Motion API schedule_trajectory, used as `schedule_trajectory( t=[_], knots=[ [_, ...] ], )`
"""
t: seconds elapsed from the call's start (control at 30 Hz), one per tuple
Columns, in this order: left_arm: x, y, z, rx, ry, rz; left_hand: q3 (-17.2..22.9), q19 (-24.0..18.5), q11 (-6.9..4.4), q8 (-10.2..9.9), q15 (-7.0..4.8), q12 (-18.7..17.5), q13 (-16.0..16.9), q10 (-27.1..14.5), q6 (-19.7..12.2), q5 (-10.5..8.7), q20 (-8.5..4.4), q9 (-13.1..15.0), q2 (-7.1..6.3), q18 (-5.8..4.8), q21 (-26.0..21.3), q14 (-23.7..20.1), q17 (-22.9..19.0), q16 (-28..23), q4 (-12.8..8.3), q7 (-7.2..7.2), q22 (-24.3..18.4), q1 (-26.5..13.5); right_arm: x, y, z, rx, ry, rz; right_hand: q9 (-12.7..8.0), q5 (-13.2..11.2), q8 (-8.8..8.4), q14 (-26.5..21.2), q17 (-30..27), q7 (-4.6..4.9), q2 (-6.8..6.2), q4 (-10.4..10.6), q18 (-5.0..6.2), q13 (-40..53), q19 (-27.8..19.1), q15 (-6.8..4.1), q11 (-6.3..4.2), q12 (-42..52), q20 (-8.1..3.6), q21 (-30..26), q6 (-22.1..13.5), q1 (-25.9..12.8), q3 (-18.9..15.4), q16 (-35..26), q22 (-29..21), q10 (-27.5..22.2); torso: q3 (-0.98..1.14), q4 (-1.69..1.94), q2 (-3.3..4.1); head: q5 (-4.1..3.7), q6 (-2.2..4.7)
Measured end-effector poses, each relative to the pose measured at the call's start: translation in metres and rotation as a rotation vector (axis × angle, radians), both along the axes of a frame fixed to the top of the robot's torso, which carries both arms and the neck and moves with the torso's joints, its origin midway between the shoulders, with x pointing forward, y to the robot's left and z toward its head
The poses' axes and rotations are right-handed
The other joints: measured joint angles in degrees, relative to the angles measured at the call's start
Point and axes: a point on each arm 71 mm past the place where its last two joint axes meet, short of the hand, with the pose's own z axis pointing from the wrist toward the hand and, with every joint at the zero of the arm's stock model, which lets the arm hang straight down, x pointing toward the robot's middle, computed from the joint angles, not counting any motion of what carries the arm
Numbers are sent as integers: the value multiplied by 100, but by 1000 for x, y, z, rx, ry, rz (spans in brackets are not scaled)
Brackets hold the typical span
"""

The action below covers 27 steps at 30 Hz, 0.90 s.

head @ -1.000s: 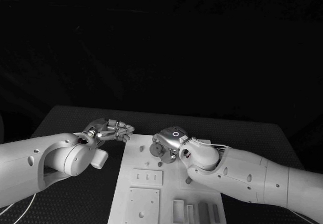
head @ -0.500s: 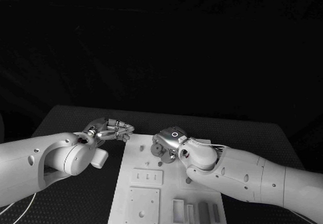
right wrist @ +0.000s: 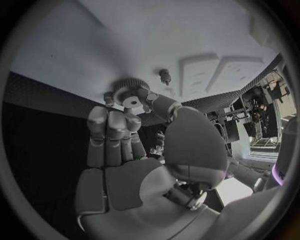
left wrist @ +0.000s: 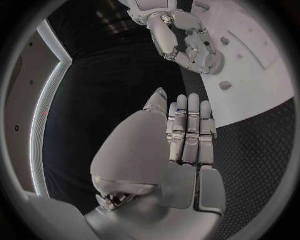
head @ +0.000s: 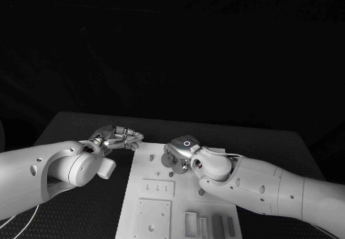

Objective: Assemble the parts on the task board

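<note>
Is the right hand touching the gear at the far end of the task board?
Touching. In the right wrist view, the right hand pinches the gear between thumb and fingertips, over the task board.

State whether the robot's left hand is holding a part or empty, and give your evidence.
Empty. In the left wrist view the left hand has its fingers together with nothing between them; it hovers beside the task board.

Task board (head: 181, 204) on the table (head: 81, 128). Right hand (head: 181, 151) over the board's far end, gear (right wrist: 129, 92) at its fingertips. Left hand (head: 117, 139) just beyond the board's far-left corner. Slotted blocks (head: 209, 227) at the board's near-right end.
</note>
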Motion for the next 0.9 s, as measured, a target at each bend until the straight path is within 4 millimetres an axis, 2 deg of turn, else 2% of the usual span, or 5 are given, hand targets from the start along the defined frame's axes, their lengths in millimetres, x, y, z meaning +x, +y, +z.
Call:
schedule_trajectory(
  t=[0.17,0.27,0.37,0.7,0.9],
  knots=[
    [0,0,0,0,0,-1,0,0,0,0,0,0,0,0,0,0,0,0,0,0,0,0,0,0,0,0,0,0,1,-2,-2,-1,6,-7,-103,-65,-208,-53,-5,23,-16,-112,0,-15,-33,88,0,-23,27,0,-23,-16,-48,0,-9,0,2,-4,-1,3,4],
    [0,0,0,0,0,-1,0,0,0,0,0,0,-1,0,0,0,0,0,0,0,0,0,-1,0,0,0,0,0,0,-2,-2,4,10,-8,-118,-65,-217,-56,-5,74,-16,-112,0,-15,-41,90,21,-23,21,-21,-75,-16,-48,0,-15,-22,2,-5,-1,4,7],
    [0,0,0,0,0,0,0,0,0,-7,0,0,-1,0,0,0,0,-1,0,0,0,0,-1,0,0,0,0,0,0,-4,-2,12,14,-9,-211,-131,-472,-58,-5,157,-46,-207,0,-15,-52,92,64,-23,30,-22,-424,-46,-144,0,-15,-224,5,-4,-1,5,7],
    [0,0,0,1,0,1,0,0,0,-31,0,-2,-1,0,0,0,0,5,0,0,0,0,5,0,0,0,-1,0,1,-8,-3,36,54,-22,-195,-63,-465,-58,-5,149,-46,-205,0,-23,-52,92,69,-23,30,-23,-499,-46,-111,0,-29,-256,6,-3,-2,4,4],
    [1,1,0,1,1,2,0,0,0,-32,0,-22,4,0,0,0,0,5,0,0,0,0,10,-23,0,0,4,0,2,-11,-5,40,89,-31,-168,892,-413,-107,-5,35,-5,-188,1,-40,-61,10,-18,-22,39,-47,-527,71,97,-30,-40,-337,5,-4,-2,9,-4]
  ],
)
